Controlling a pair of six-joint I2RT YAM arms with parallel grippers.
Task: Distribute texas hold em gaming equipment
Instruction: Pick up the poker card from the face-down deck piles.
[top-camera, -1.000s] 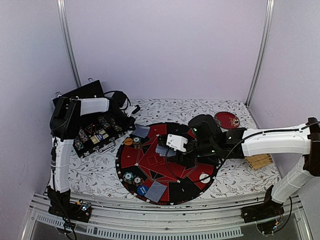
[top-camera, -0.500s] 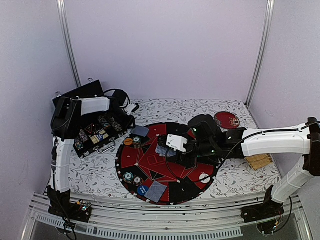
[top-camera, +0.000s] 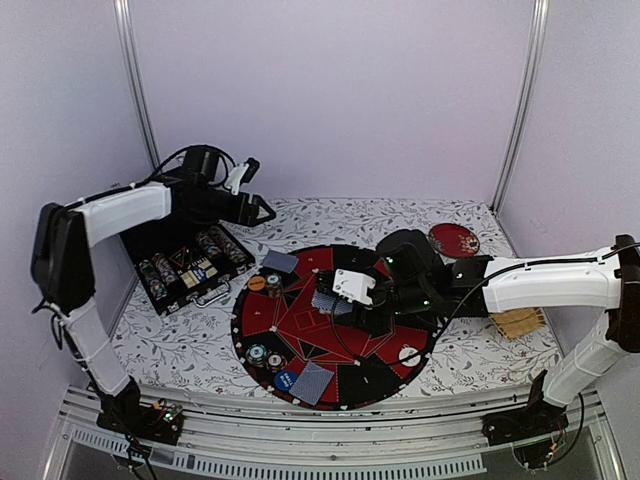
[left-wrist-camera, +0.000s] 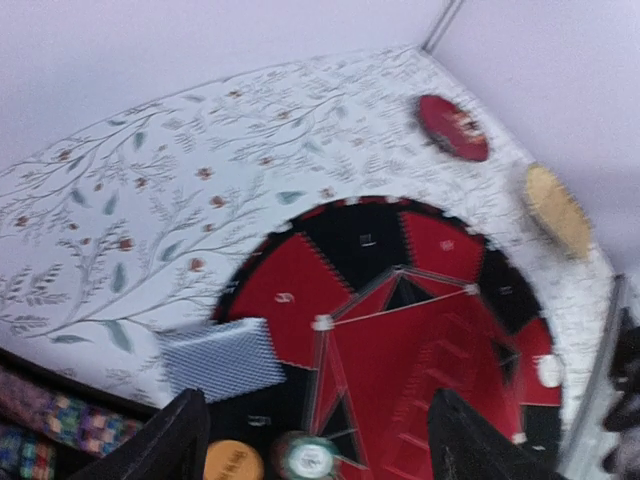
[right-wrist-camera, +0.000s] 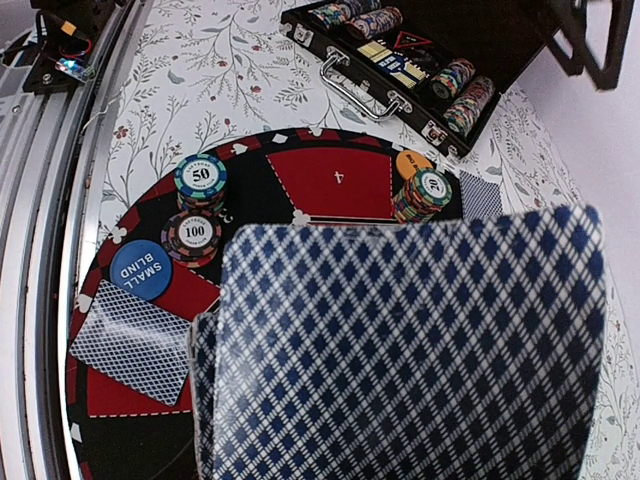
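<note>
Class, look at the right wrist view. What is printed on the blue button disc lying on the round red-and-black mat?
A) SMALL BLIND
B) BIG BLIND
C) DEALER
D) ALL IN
A: the blue button disc plainly reads SMALL BLIND in white letters, and it lies right beside the chip stack marked 100.

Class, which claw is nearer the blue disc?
Right. Right claw, gripping cards, is over the mat near the disc; left claw hangs far off by the open case.
</note>
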